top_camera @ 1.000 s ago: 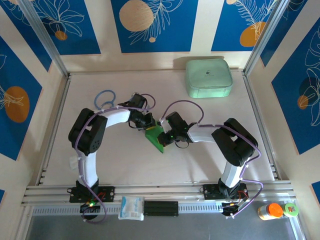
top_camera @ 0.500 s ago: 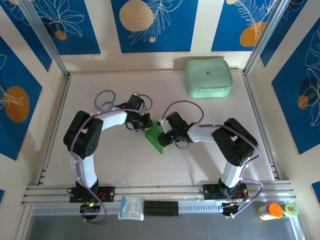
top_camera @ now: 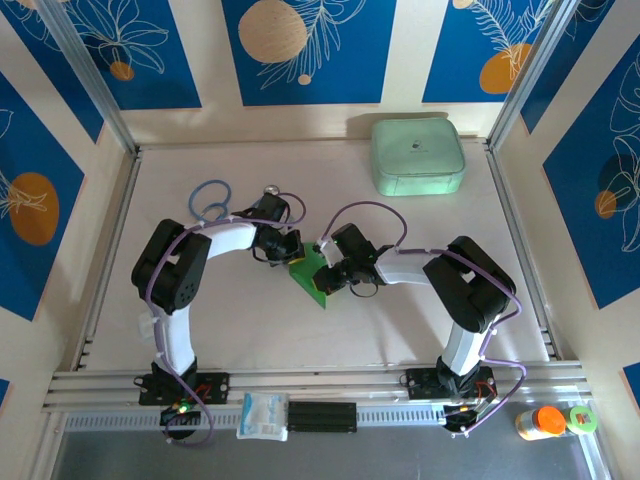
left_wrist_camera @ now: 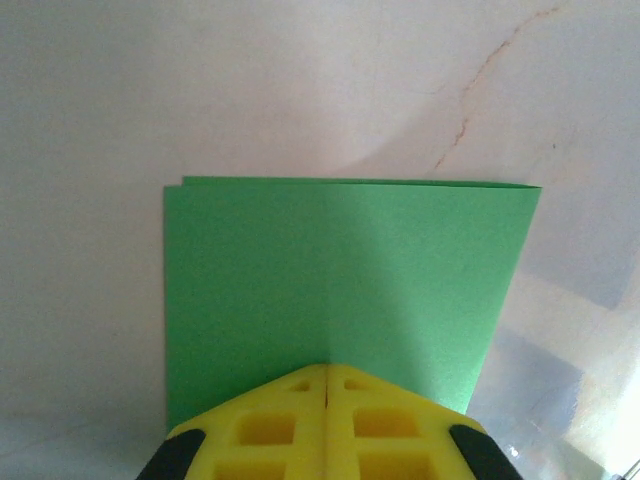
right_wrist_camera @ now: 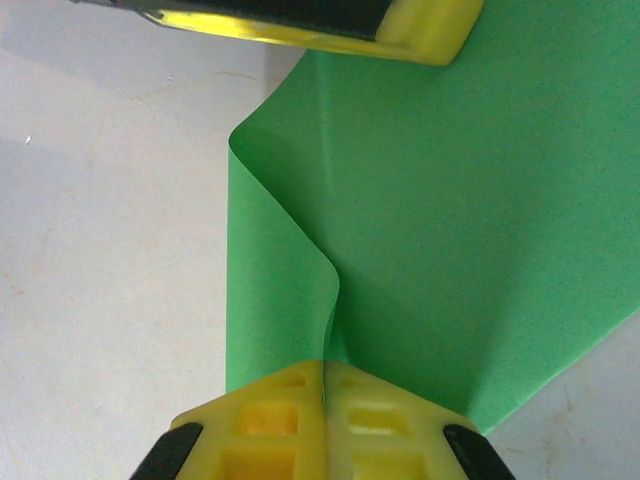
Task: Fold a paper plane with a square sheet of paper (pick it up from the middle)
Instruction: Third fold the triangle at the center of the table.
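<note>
The square sheet of paper (top_camera: 316,281) is bright green and folded to a smaller shape at the table's middle. In the left wrist view the paper (left_wrist_camera: 340,270) shows two layers at its far edge. My left gripper (top_camera: 295,258) (left_wrist_camera: 327,368) is shut, its yellow tips together at the sheet's near edge, where a faint ridge runs into the seam. My right gripper (top_camera: 325,277) (right_wrist_camera: 325,365) is shut on the opposite edge, pinching a raised curl of the paper (right_wrist_camera: 450,220). The left gripper's fingers (right_wrist_camera: 300,25) lie across the top of the right wrist view.
A pale mint zip case (top_camera: 418,155) stands at the back right. A blue ring (top_camera: 210,198) lies back left of the left arm. A white packet (top_camera: 264,415) and small bottles (top_camera: 545,422) sit by the front rail.
My left gripper has closed its jaws at the paper's edge and its arm has shifted slightly. The right gripper and the paper have stayed put.
</note>
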Motion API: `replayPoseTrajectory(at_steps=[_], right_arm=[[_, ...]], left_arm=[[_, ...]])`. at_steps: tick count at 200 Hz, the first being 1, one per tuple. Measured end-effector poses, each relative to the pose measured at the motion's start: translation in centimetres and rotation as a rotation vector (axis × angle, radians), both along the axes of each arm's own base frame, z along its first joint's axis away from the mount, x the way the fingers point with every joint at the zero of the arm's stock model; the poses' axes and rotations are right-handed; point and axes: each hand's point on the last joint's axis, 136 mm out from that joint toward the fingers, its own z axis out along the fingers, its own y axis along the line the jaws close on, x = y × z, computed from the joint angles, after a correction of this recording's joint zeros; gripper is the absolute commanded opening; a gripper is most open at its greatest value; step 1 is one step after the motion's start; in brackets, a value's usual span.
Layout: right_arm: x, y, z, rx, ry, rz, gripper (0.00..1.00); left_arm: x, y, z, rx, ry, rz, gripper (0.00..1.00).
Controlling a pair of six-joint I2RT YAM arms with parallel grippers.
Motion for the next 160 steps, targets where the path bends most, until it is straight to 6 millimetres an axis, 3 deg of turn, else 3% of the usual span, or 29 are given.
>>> replayPoseTrajectory(at_steps=[160], right_arm=[[0.57, -0.29, -0.38, -0.037, -0.005, -0.021, 0.00]], left_arm=[[0.01, -0.29, -0.08, -0.014, 0.001, -0.023, 0.00]])
